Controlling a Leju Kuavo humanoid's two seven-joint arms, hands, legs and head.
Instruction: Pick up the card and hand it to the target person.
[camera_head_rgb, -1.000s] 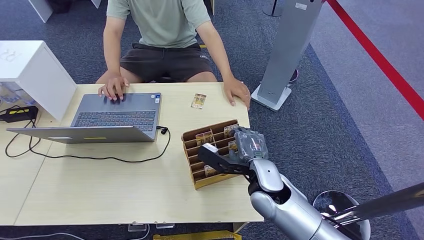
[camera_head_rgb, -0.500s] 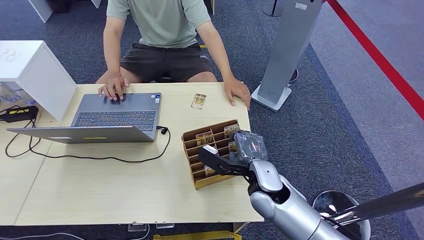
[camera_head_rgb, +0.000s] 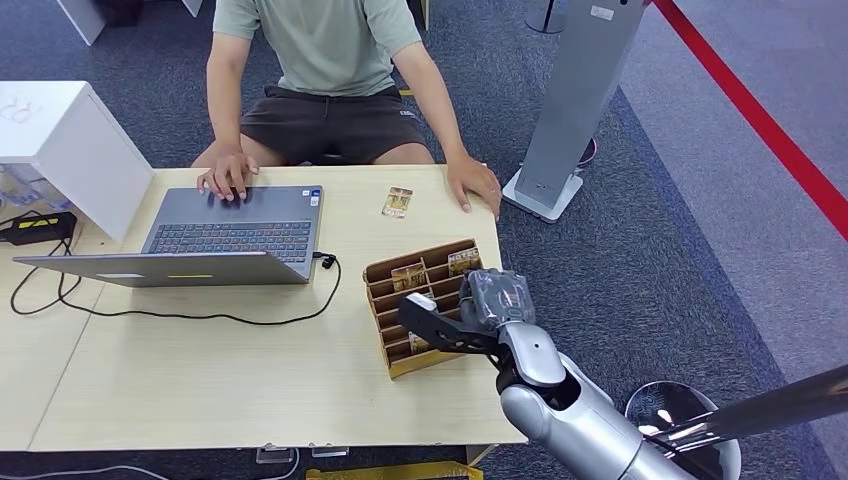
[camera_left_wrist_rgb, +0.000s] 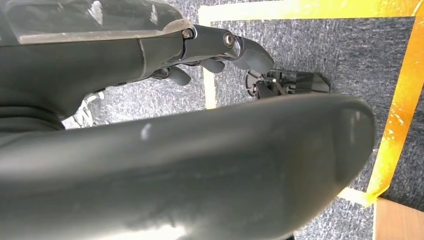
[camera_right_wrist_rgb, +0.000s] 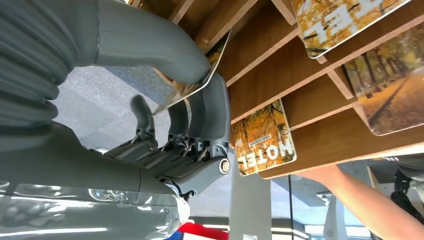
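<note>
Wooden card rack (camera_head_rgb: 385, 278) sits lower centre of the head view on the table (camera_head_rgb: 200, 380); right hand (camera_head_rgb: 478, 305) is at the rack's right side, slightly lower in frame than a second ago; in the right wrist view thumb and fingers (camera_right_wrist_rgb: 207, 112) pinch a card (camera_right_wrist_rgb: 192, 82) at a slot edge; left hand (camera_left_wrist_rgb: 215, 55) holds nothing, fingers loosely curled over carpet; person, laptop (camera_head_rgb: 235, 225), loose card (camera_head_rgb: 398, 201) unchanged.
</note>
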